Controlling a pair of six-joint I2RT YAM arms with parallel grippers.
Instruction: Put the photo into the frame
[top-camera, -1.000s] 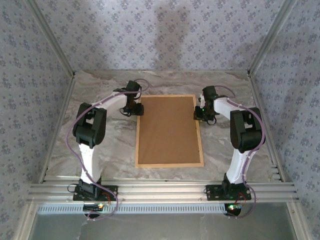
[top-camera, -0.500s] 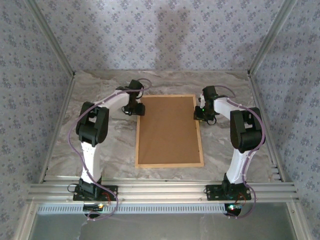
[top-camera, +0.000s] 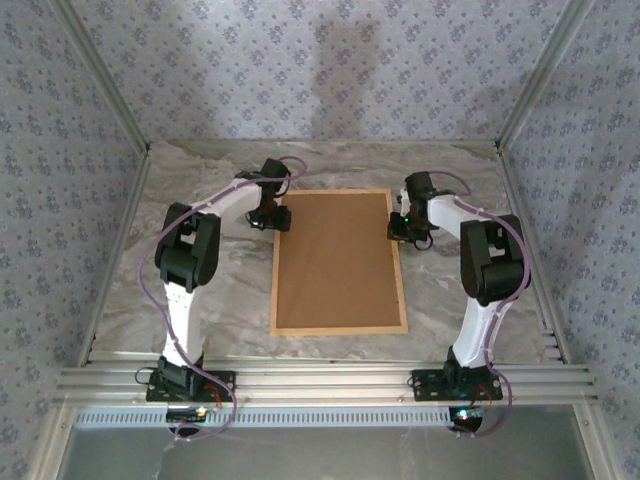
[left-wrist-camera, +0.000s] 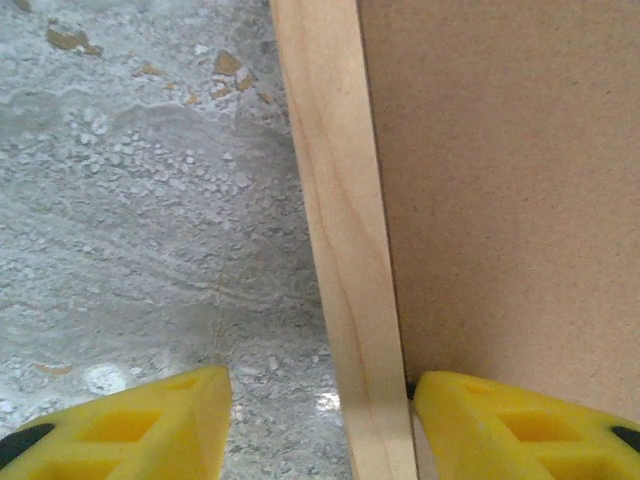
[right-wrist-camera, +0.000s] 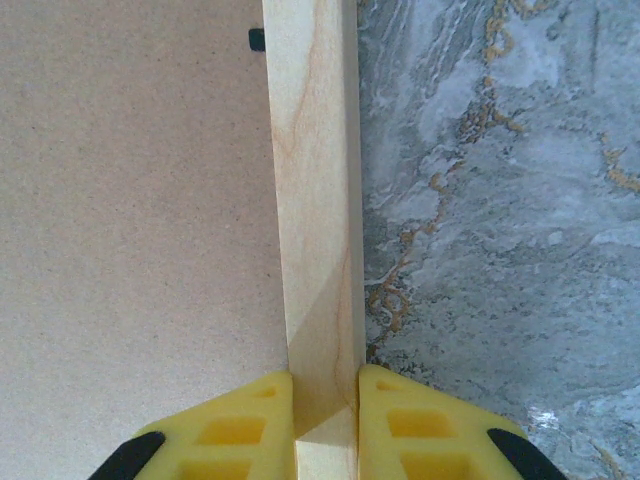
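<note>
Brown backing board (top-camera: 338, 260) covers the whole opening of the frame (top-camera: 340, 329), which lies face down in the middle of the counter (top-camera: 235, 300); whether the photo sits beneath the board cannot be told. Judged from this, loading looks largely done, with securing the back and turning the frame over left. The right gripper (right-wrist-camera: 325, 385) is pinched tight on the right rail near the far end. The left gripper (left-wrist-camera: 322, 385) straddles the left rail about half open and grips nothing: its outer finger (left-wrist-camera: 150, 425) stands apart from the wood over bare marble, and its inner finger (left-wrist-camera: 520, 425) sits at the rail's inside edge above the board. Bare counter runs along both long sides and beyond the far end; the near end lies close to the metal rails by the arm bases.
</note>
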